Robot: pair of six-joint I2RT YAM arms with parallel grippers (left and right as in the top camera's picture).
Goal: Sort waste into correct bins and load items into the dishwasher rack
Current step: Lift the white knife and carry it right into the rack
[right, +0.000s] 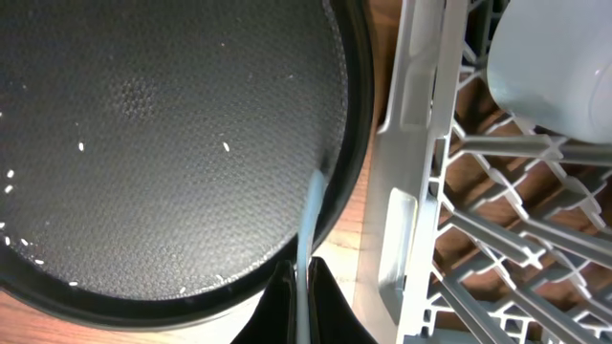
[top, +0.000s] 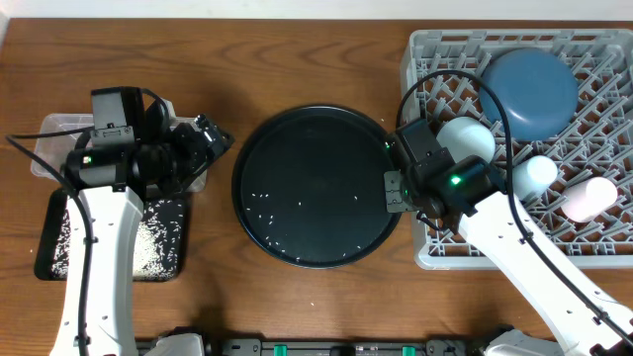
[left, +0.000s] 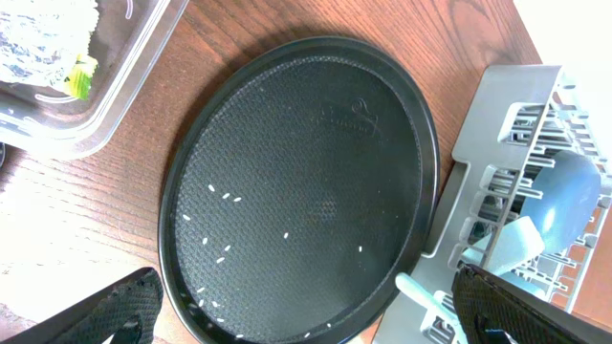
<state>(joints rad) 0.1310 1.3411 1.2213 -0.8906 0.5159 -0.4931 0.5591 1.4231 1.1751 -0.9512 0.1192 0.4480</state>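
Note:
My right gripper (top: pixel 398 148) (right: pixel 304 287) is shut on the thin white spoon (right: pixel 312 215) (left: pixel 418 290), held edge-on in the gap between the round black tray (top: pixel 316 138) and the dishwasher rack (top: pixel 425 59) (right: pixel 411 96). Loose rice grains (top: pixel 259 208) (left: pixel 226 197) lie on the round tray. In the rack sit the dark-blue plate (top: pixel 529 89), pale-blue bowl (top: pixel 467 138), light-blue cup (top: pixel 534 176) and pink cup (top: pixel 588 198). My left gripper (top: pixel 213 143) (left: pixel 306 325) hangs open and empty at the tray's left rim.
The clear tub (top: pixel 54 133) (left: pixel 115 86) at the far left holds silver foil (left: pixel 48 38) and a yellow wrapper (left: pixel 81 78). In front of it lies the shallow black rectangular tray (top: pixel 59 232), strewn with rice. Brown wooden table lies all around.

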